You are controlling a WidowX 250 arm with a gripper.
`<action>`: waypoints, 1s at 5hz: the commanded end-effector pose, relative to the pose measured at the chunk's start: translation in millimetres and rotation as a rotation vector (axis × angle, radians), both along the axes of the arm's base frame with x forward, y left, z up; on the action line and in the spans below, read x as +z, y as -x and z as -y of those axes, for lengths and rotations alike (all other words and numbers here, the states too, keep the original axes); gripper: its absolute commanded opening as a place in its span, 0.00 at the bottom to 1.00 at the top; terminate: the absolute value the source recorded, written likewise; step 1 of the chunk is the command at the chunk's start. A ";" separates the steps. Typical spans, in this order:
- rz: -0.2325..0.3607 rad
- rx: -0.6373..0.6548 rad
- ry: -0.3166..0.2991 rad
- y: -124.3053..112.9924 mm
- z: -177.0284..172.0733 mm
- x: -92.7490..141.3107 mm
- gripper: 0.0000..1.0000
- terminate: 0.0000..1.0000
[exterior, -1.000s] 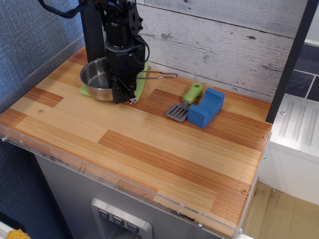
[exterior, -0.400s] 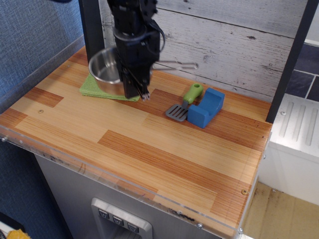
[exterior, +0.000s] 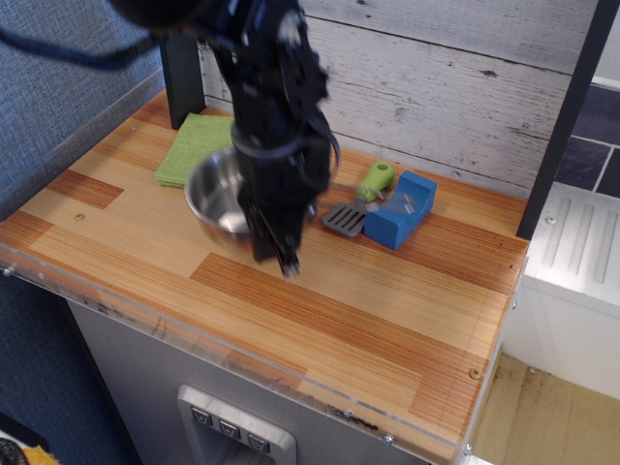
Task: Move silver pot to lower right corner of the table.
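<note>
The silver pot [exterior: 216,195] is held in the air above the middle-left of the table [exterior: 387,329], clear of the green cloth [exterior: 194,148]. Its thin wire handle [exterior: 392,205] sticks out to the right, over the spatula and blue block, and is blurred. My gripper [exterior: 281,254] is shut on the pot's right rim, its fingers pointing down toward the table. The arm hides the pot's right side.
A grey spatula with a green handle [exterior: 360,198] and a blue block [exterior: 401,209] lie right of the pot. The green cloth lies bare at the back left. A white plank wall stands behind, and a clear edge strip [exterior: 291,383] lines the table's front.
My gripper has lifted the pot off the green cloth and carried it forward and to the right. The cloth is now uncovered.
</note>
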State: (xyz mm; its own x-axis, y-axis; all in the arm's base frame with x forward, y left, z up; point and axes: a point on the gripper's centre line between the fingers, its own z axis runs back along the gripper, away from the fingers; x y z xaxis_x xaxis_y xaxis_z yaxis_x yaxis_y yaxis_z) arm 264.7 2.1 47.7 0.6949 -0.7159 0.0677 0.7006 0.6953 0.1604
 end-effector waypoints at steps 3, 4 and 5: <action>-0.024 -0.209 -0.019 12.0 92.9 -36.8 0.00 0.00; -0.035 -0.200 -0.024 10.0 90.0 -45.0 0.00 0.00; -0.049 -0.176 -0.033 9.4 84.6 -44.3 1.00 0.00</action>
State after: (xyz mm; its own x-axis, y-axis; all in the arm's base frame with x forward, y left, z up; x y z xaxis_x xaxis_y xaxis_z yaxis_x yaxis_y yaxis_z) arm 259.3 -89.0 2.6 0.5562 -0.8308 0.0211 0.8204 0.5529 0.1460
